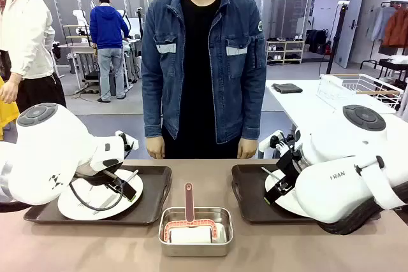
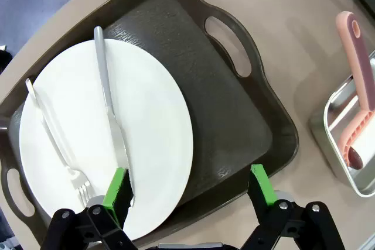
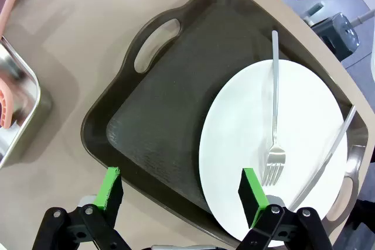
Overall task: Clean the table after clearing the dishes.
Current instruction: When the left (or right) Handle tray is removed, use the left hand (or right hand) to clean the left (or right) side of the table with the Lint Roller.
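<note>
Table, beige-brown top, not cleared: both sets of dishes are on it. The left tray is dark, with handles, and sits at the robot's left. The left plate lies in it, pushed toward one end. A knife and a fork lie side by side across the plate.

The left gripper hangs low over the tray's near edge with its jaws wide apart and nothing in them. One green pad is over the plate rim by the knife blade, the other by the tray rim. Neither touches.

The right tray mirrors it on the robot's right. The right plate is inside with a second fork across it and a second knife near the rim.

The right gripper is also spread wide and empty. One pad is above bare table just outside the tray, the other over the plate edge near the fork tines.

Between the trays, nearer the robot, sits a small steel pan holding a pink-handled tool. A person in a denim jacket stands at the far edge, hands down by the tabletop. A wire rack sits on a white table behind.
</note>
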Action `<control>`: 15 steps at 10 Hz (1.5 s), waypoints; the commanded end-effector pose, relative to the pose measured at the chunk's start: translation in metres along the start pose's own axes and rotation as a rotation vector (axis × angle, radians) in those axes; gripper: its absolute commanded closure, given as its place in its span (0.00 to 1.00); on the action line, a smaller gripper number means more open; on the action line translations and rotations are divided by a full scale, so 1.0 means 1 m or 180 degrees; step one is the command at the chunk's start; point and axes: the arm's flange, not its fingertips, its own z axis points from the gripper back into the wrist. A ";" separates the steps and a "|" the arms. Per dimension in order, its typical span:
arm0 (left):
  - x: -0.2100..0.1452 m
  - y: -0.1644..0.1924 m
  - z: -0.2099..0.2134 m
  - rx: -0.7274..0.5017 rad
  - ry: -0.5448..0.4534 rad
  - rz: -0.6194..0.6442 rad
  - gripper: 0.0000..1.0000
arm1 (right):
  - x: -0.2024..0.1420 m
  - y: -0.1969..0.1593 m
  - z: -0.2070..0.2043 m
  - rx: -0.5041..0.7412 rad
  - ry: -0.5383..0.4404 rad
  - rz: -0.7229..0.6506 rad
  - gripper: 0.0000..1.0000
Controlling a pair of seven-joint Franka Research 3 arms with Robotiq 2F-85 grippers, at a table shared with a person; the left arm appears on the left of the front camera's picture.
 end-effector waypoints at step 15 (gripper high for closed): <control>0.023 0.042 0.027 -0.0935 -0.0014 0.0196 0.00 | 0.040 -0.051 0.029 0.0935 -0.0127 -0.0317 0.00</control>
